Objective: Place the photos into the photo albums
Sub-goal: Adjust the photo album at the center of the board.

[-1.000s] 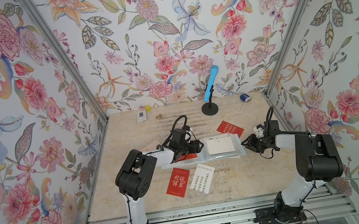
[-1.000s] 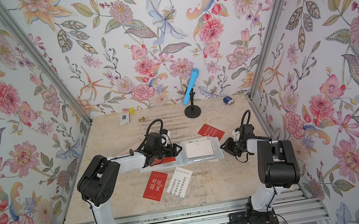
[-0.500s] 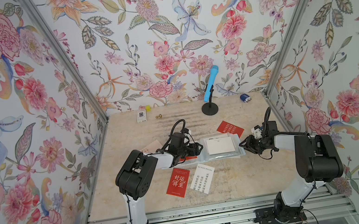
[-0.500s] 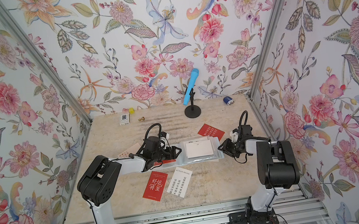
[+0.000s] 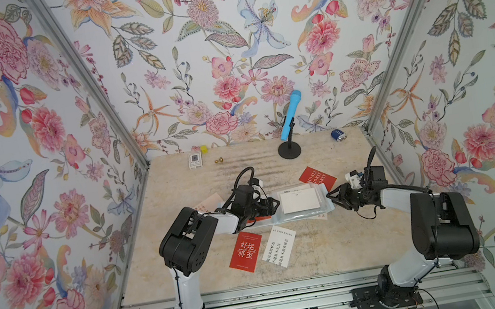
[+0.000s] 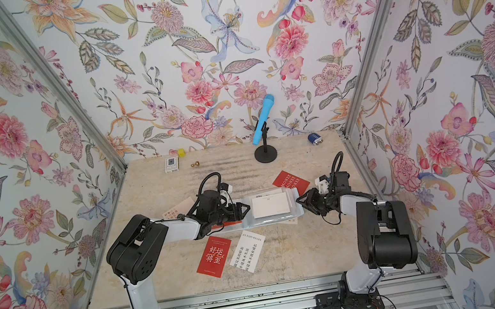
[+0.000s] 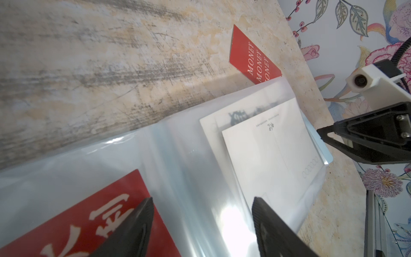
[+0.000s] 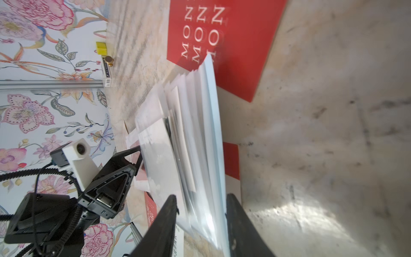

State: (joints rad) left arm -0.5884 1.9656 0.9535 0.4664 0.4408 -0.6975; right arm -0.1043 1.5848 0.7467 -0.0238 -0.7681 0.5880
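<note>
The open album point(image 5: 302, 214) lies centre-table point(image 5: 197, 183) between both arms. The left gripper point(image 7: 202, 199) hangs spread over its sleeved red card point(image 7: 89, 211). The right gripper point(image 8: 201, 197) pinches the album's right-edge pages. Loose cards point(image 5: 245, 252) lie around it.

Open clear-sleeved album point(image 5: 303, 215) mid-table, white card point(image 5: 300, 200) inside, red MONEY card point(image 5: 317, 177) partly under its corner

Open tabletop point(image 5: 338, 248) lies near-right and behind the photo album point(image 5: 303, 215), which fills the gap between left end effector point(image 5: 276, 206) and right end effector point(image 5: 329, 197). A red card point(image 5: 245, 252) and white card point(image 5: 280, 251) lie loose just in front.
</note>
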